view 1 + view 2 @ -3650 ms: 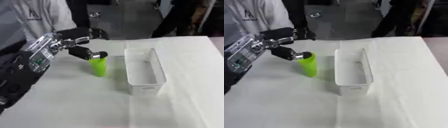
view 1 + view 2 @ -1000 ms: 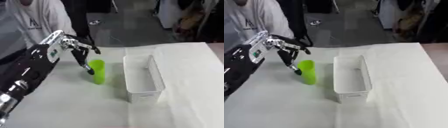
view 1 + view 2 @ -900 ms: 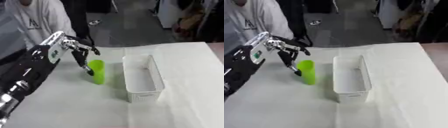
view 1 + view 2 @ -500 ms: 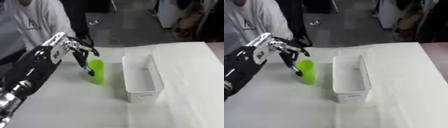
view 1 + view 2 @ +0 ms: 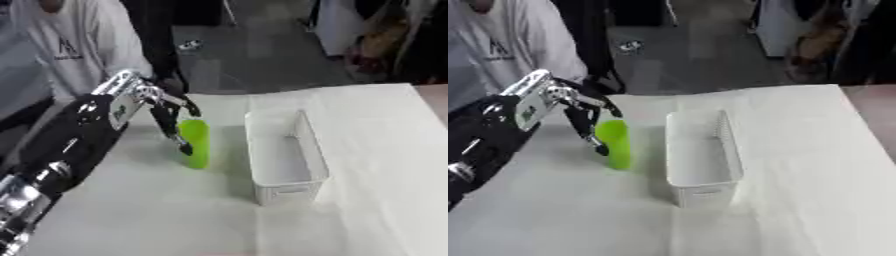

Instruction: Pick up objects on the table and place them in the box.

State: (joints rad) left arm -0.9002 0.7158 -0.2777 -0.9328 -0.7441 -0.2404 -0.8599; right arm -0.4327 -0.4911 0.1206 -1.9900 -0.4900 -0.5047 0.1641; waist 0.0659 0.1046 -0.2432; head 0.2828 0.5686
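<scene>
A bright green cup stands upright on the white table, just left of a long white box that has nothing in it. My left hand comes in from the left and sits against the cup's upper left side. Its fingers are spread and fairly straight: one runs down the cup's left flank, another reaches over its top. The hand is open and the cup rests on the table. My right hand shows in neither view.
The white cloth covers the table to the right of the box and in front of it. The table's far edge drops to a dark floor just behind the box.
Earlier the left hand's fingers reached out straight to the cup's top; now they hang down along its side. The cup and box have stayed put; the camera has shifted.
</scene>
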